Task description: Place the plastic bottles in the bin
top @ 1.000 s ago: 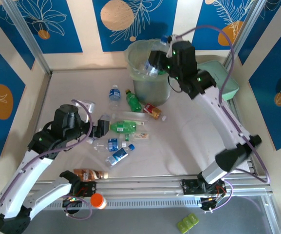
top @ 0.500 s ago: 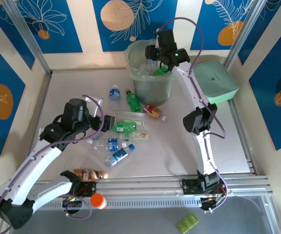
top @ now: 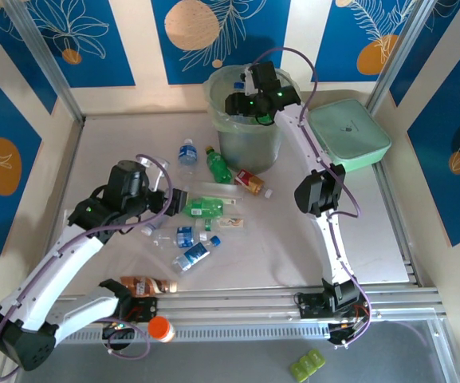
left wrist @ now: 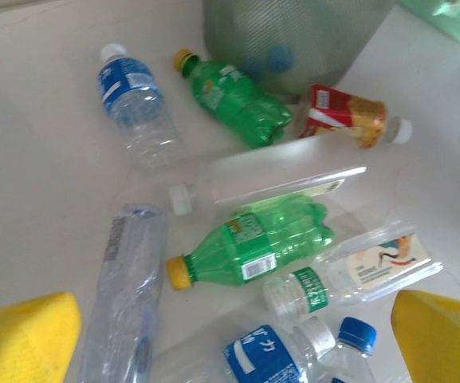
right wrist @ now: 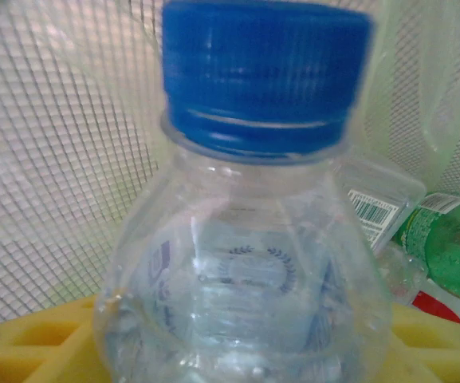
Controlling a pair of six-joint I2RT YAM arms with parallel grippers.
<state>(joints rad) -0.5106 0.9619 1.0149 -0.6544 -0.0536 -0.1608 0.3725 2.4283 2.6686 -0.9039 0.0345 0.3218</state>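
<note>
The bin (top: 249, 148), a tall grey-green mesh bucket with a clear liner, stands at 12 o'clock on the desk (top: 309, 239). In the right wrist view a green bottle (right wrist: 453, 251) and a barcode-labelled clear bottle (right wrist: 377, 214) lie inside it at 3 o'clock. The right fingers (right wrist: 30, 347) are within the bin's mouth, opening around a clear blue-capped bottle (right wrist: 253, 239) that stands upright between them, cap at 12 o'clock, with the mesh wall behind. The left fingers (left wrist: 22, 339) are released and spread wide over the loose heap at the desk's centre. Between them lie a blue-labelled bottle (left wrist: 261, 359) at 6 o'clock, a crumpled clear bottle (left wrist: 126, 295) at 8 o'clock and a green yellow-capped bottle (left wrist: 253, 243) in the middle. Beyond these are a long clear bottle (left wrist: 277, 179), a blue-labelled water bottle (left wrist: 134, 100) at 11 o'clock, and a second green bottle (left wrist: 233, 100) and a red-labelled bottle (left wrist: 345, 116) just beside the bin's foot. A mint-green box (top: 349, 132) sits at 3 o'clock of the bin, and a brown bottle (top: 146, 284) lies at 7 o'clock by the near rail.
</note>
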